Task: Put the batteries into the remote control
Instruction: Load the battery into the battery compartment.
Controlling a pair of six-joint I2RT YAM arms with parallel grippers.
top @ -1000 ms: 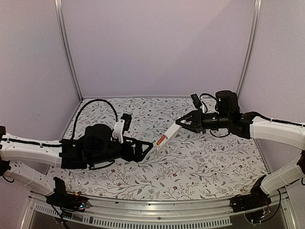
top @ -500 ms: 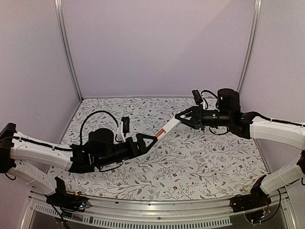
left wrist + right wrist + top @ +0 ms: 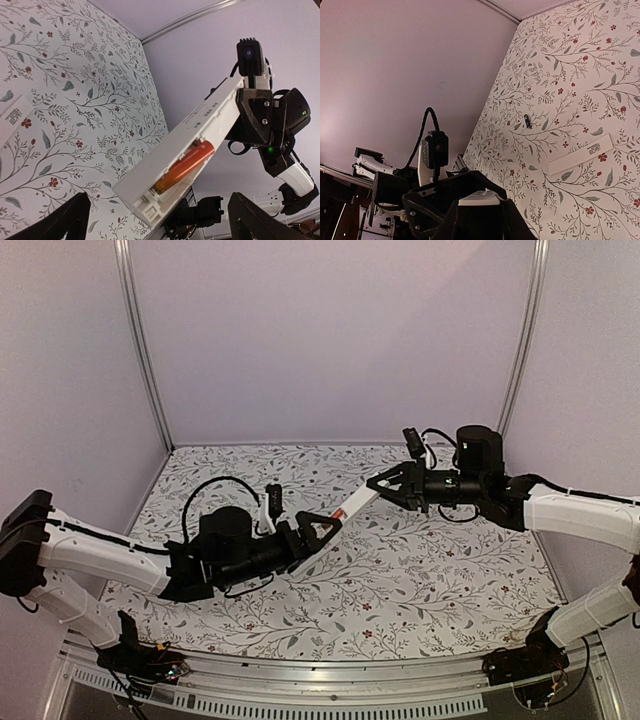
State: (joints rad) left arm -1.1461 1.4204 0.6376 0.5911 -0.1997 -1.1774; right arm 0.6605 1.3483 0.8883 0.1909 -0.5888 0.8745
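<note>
My right gripper is shut on one end of the white remote control and holds it tilted above the table; its gripped end shows between the fingers in the right wrist view. In the left wrist view the remote has its compartment open, with an orange battery seated inside. My left gripper is open and empty, its fingers spread on both sides of the remote's free end. A small dark battery lies on the table.
A flat white strip lies on the floral table cover; it also shows in the left wrist view. Purple walls with metal posts enclose the table. The left arm's cable loops above its wrist.
My left arm has reached forward and right, bringing its open gripper up to the remote's free end. My right gripper raised the remote a little, then held still.
</note>
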